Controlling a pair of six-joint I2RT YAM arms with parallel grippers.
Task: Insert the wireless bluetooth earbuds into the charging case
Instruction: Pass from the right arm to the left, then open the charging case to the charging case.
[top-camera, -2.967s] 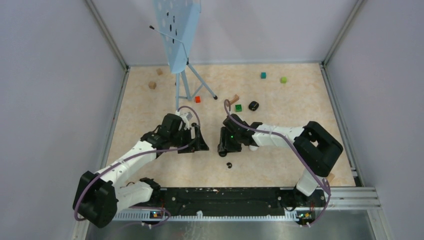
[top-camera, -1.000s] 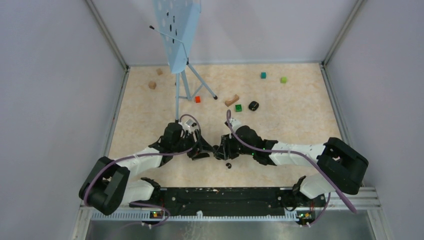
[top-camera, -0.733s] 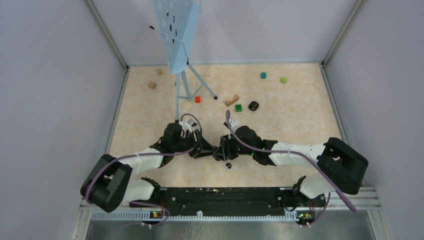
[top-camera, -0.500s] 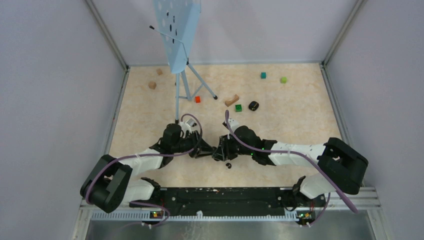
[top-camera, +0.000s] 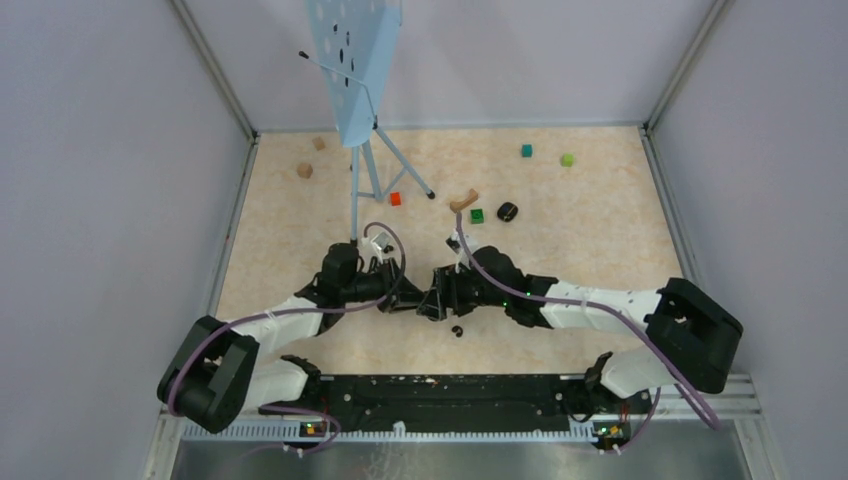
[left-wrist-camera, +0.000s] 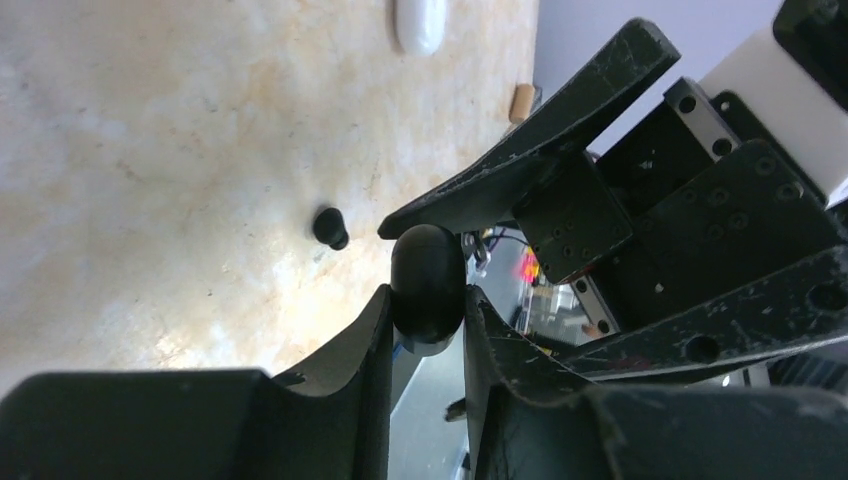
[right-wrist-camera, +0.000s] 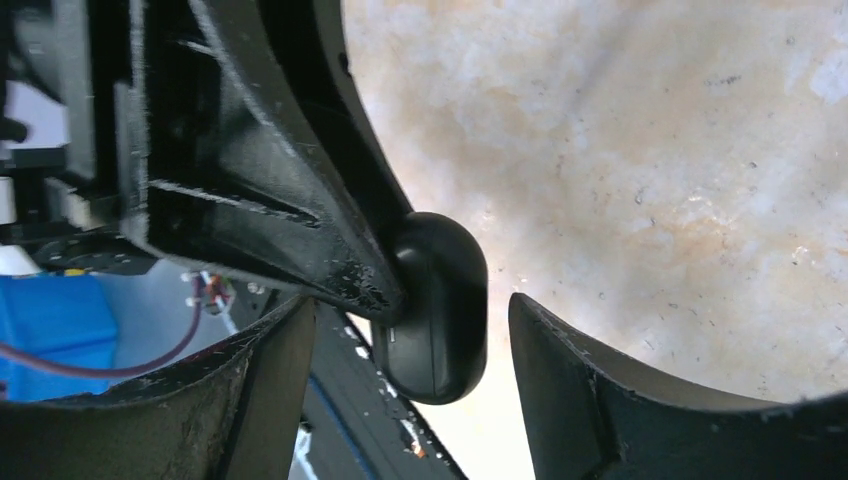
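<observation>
The black charging case (left-wrist-camera: 427, 272) is pinched between the fingers of the left gripper (left-wrist-camera: 427, 302), which is clamped on it. The right gripper (right-wrist-camera: 408, 305) is spread around the same case and has let go of it. A clear gap is seen between the case and one of its fingers (right-wrist-camera: 600, 400), and a left-gripper finger is pressed against the case's other side. The two grippers meet tip to tip, so almost no room is left between them.

A black earbud (top-camera: 457, 330) lies on the table (top-camera: 600, 230) just to the near side of the right gripper, touched by neither. Beyond the left gripper the tripod (top-camera: 356, 200) of a light blue perforated panel (top-camera: 355, 70) stands close. Beyond the right gripper a wooden piece (top-camera: 463, 200), a dark green block (top-camera: 477, 215) and a black rounded object (top-camera: 507, 211) are grouped. Bare tabletop is left outward of the left gripper as far as the wall, while a white object and a wooden block lie by the right arm.

Three seconds ago the grippers were set apart with bare table between them. Over the last second the right gripper's jaws have been widened and the left gripper's drawn in onto the case. The earbud has not been moved.
</observation>
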